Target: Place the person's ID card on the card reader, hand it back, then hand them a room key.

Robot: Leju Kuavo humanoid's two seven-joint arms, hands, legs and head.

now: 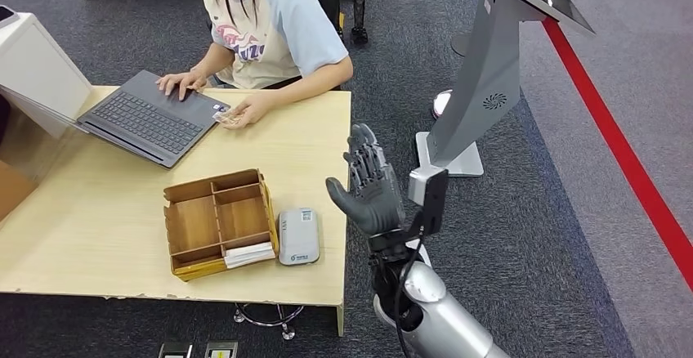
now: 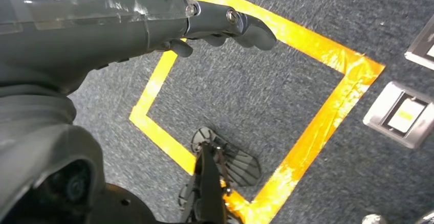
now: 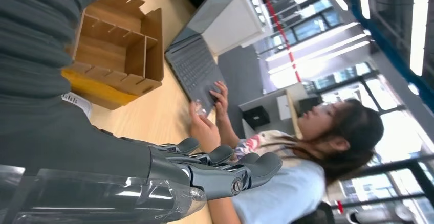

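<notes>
A person seated at the far side of the wooden table [image 1: 106, 235] holds a small card [image 1: 221, 114] [image 3: 197, 107] in one hand beside a grey laptop [image 1: 147, 117]. The grey card reader [image 1: 298, 236] lies flat near the table's front right, next to a wooden organizer [image 1: 216, 221] with white cards [image 1: 249, 253] in its front slot. My right hand [image 1: 369, 183] [image 3: 215, 170] is raised just off the table's right edge, palm up and fingers spread, holding nothing. My left hand [image 2: 225, 27] hangs over the carpet, fingers slightly bent, holding nothing.
A silver kiosk stand [image 1: 482, 80] rises on the carpet right of the table. A white box [image 1: 37, 64] stands at the table's far left. Orange tape [image 2: 307, 137] marks a square on the floor, with metal floor sockets [image 2: 402, 114] beside it.
</notes>
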